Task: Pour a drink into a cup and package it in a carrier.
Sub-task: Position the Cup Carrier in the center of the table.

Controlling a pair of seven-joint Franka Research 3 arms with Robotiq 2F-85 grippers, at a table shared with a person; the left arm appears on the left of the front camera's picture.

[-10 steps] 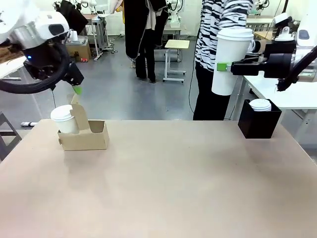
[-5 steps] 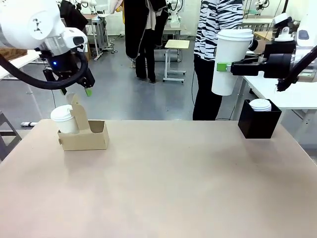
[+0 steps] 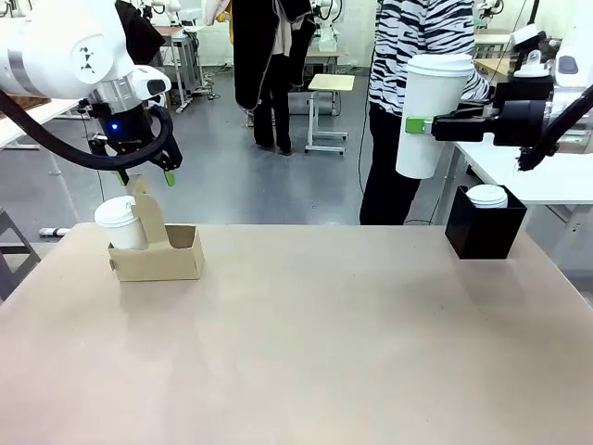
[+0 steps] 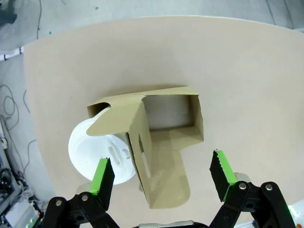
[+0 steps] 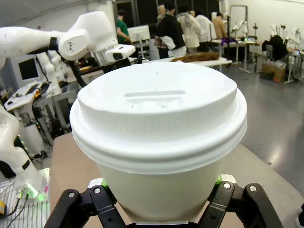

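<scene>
Front view: small brown cardboard carrier (image 3: 159, 255) with upright handle sits at the tan table's (image 3: 324, 352) left, a white lidded cup (image 3: 118, 222) in its left hole; left gripper (image 3: 146, 176) hangs spread wide, seemingly just above the handle; right gripper (image 3: 417, 125) clamps a tall white lidded cup (image 3: 431, 107) aloft.

Black box (image 3: 484, 236) of white lids (image 3: 486, 196)

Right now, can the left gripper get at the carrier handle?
Probably yes: the left gripper hangs open above the carrier, handle in line between its fingers, nothing in the way.
</scene>
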